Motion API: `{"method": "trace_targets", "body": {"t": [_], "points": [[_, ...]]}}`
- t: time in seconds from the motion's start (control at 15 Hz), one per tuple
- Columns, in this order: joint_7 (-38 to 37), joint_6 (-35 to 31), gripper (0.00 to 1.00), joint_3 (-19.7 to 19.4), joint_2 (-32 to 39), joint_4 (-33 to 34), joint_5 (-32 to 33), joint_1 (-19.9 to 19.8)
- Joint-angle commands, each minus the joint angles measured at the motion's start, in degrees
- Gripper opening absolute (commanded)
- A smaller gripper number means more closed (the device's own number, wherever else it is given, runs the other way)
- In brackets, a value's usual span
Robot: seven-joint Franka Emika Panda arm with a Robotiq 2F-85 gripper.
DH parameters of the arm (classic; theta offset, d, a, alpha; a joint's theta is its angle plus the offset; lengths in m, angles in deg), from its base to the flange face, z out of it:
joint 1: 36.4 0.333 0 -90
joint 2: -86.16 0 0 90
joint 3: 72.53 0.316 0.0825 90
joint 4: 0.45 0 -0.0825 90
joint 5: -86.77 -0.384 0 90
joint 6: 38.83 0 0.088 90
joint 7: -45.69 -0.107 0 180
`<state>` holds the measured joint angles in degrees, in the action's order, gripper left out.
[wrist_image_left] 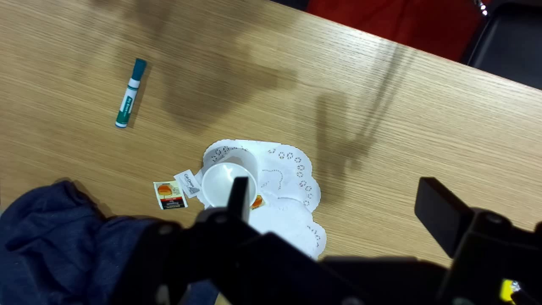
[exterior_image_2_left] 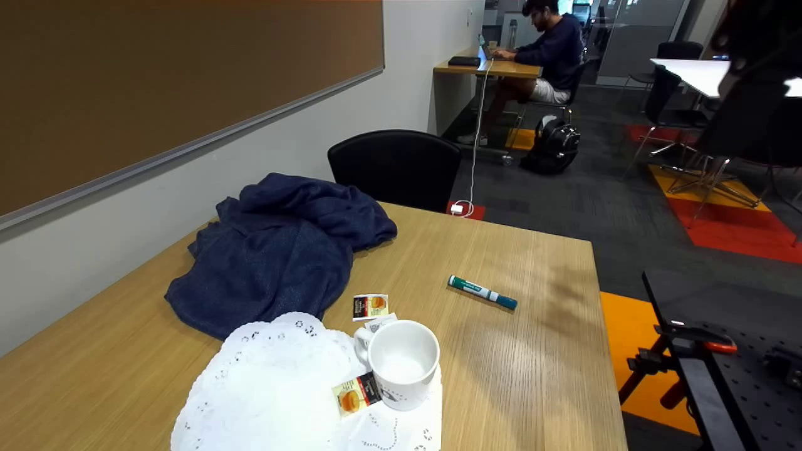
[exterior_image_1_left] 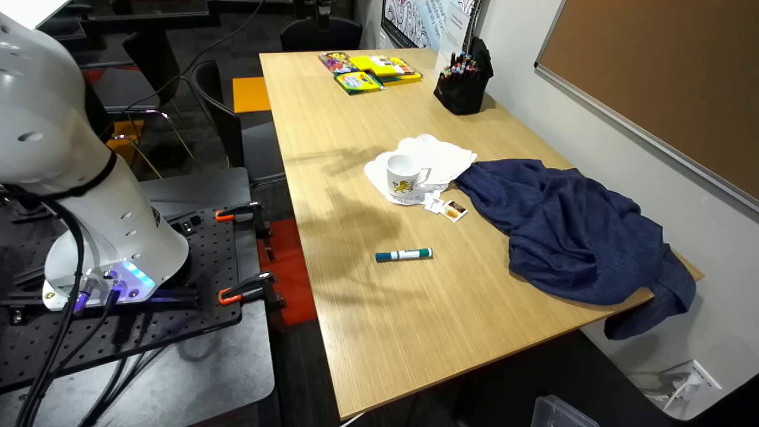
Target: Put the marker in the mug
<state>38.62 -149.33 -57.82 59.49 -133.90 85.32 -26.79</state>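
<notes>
1. The mug (exterior_image_2_left: 404, 363) stands upright on the table (exterior_image_1_left: 379, 344). It is white, with a little picture on its side. In an exterior view you can look down into its white inside.
2. The marker (exterior_image_1_left: 404, 255) lies on its side on the table, near the mug but apart from it. It is white and green with a dark blue-green cap.
3. The tool (wrist_image_left: 334, 190) shows in the wrist view. Its two fingers (wrist_image_left: 238, 192) are spread wide, with a big gap between them. One finger hides a bit of the mug there. The tool is well above the mug.
4. White lacy paper (exterior_image_2_left: 269, 388) lies under the mug and spreads out beside it.
5. A small white packet (wrist_image_left: 187, 183) lies just beside the mug. A packet with an orange picture (wrist_image_left: 170, 194) comes next, a little farther from the mug. One more packet (exterior_image_2_left: 352, 396) like that lies on the paper, right by the mug. I cannot tell if those two touch.
6. A dark blue cloth (exterior_image_1_left: 575, 231) lies in a big crumpled heap near the mug, past the first two packets. Part of it hangs over the table's edge.
7. Well apart from the mug, near the far end of the table in an exterior view, are bright boxes (exterior_image_1_left: 359, 81) and a black case (exterior_image_1_left: 461, 101) full of colored pens (exterior_image_1_left: 461, 66).
8. A white robot arm (exterior_image_1_left: 65, 130) stands beside the table, well apart from the mug.
</notes>
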Motion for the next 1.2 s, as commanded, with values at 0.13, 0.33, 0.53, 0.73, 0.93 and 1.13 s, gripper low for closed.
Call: {"method": "trace_targets", "body": {"t": [0.13, 0.33, 0.53, 0.73, 0.93, 1.13], "points": [[-0.26, 0.15, 1.0, -0.54, 0.12, 0.15, 0.29, 0.65], [-0.26, 0.15, 1.0, -0.54, 0.12, 0.15, 0.29, 0.65], [-0.26, 0.15, 1.0, -0.54, 0.12, 0.15, 0.29, 0.65], [-1.2, -0.38, 1.0, -1.07, 0.17, -0.31, 0.76, -0.28], [-2.41, -1.62, 1.0, -2.42, 0.49, -1.19, 1.11, -1.78], [-2.88, -3.65, 1.0, -4.69, 1.78, -2.29, 0.29, -3.45]]}}
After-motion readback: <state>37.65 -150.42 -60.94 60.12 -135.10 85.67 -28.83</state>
